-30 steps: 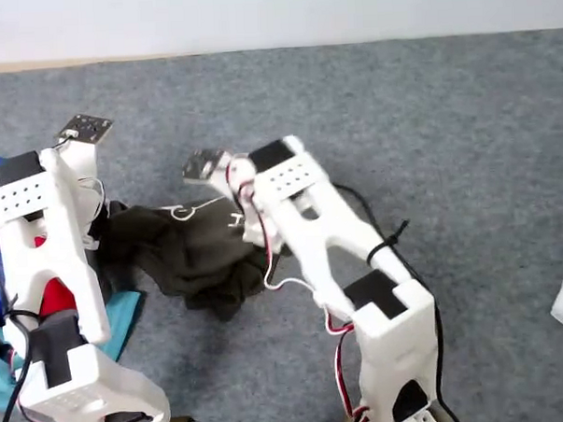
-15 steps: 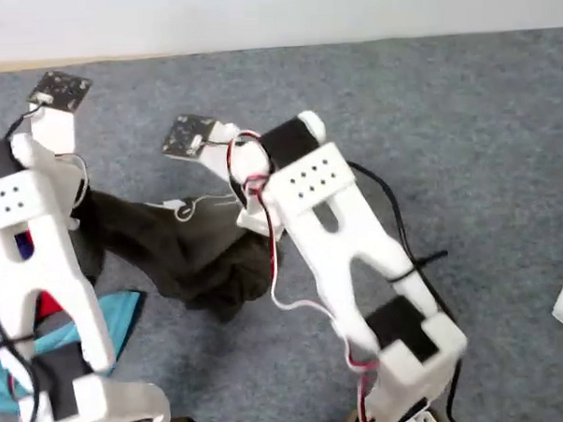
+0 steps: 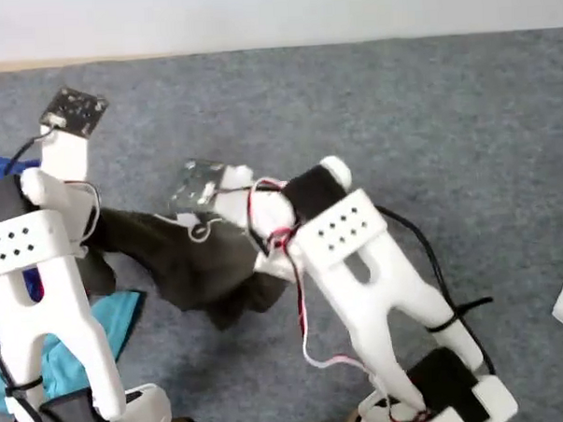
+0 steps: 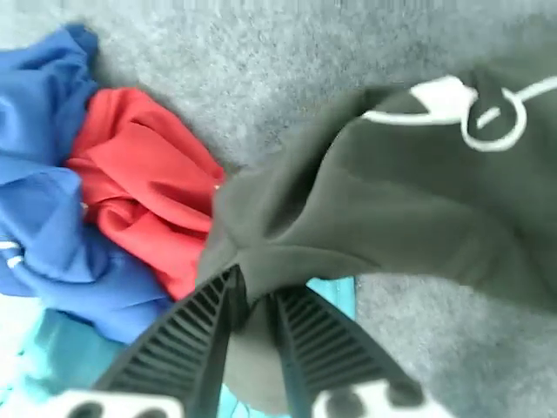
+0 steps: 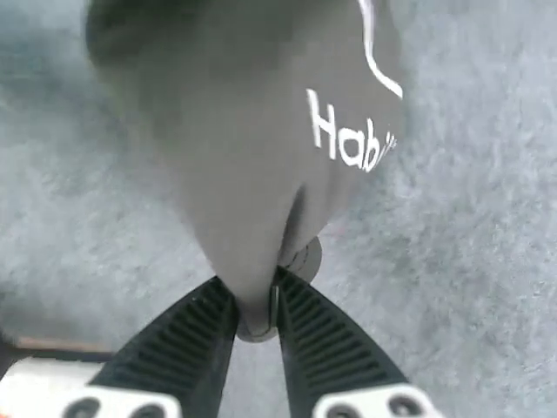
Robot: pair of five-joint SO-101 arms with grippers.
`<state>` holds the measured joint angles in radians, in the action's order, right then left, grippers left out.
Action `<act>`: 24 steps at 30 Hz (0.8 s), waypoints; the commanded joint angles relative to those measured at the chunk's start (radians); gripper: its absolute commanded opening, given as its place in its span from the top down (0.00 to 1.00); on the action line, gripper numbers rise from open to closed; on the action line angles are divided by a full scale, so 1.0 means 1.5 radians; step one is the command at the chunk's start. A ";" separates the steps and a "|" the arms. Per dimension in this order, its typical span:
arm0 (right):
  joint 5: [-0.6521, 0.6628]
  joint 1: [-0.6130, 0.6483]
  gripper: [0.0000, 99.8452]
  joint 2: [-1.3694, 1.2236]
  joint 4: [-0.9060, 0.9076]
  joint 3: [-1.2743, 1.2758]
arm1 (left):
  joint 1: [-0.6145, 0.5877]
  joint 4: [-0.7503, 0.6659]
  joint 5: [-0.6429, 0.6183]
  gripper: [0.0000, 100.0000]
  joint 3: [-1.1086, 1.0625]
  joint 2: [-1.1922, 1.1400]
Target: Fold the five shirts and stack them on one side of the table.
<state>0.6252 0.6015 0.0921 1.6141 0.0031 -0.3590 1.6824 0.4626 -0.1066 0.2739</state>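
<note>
Dark shirt (image 3: 186, 262) — clamped by left gripper (image 4: 252, 286) and right gripper (image 5: 255, 294) — has stretched (tauter than before).

High cam is fixed above and behind the arm bases, tilted down and forward over the grey table (image 3: 445, 110) to the pale wall (image 3: 273, 15), with both arms in the near foreground. Left wrist cam looks out along the left gripper (image 4: 252, 292), very close on the dark shirt (image 4: 392, 209), red shirt (image 4: 148, 192) and blue shirt (image 4: 35, 174) beside it. Right wrist cam looks along the right gripper (image 5: 252, 296), steeply down, tighter on the same shirt. All three share that shirt; its white loop print (image 3: 200, 231) shows from high and left wrist.
</note>
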 commanded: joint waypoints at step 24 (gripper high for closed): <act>0.031 -0.204 0.99 -0.307 0.119 -0.816 | 0.024 -0.060 -0.030 1.00 0.195 0.033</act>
<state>0.6743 0.2992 -0.4081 1.7538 -1.1262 -0.3560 1.5535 0.4273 0.0744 0.2800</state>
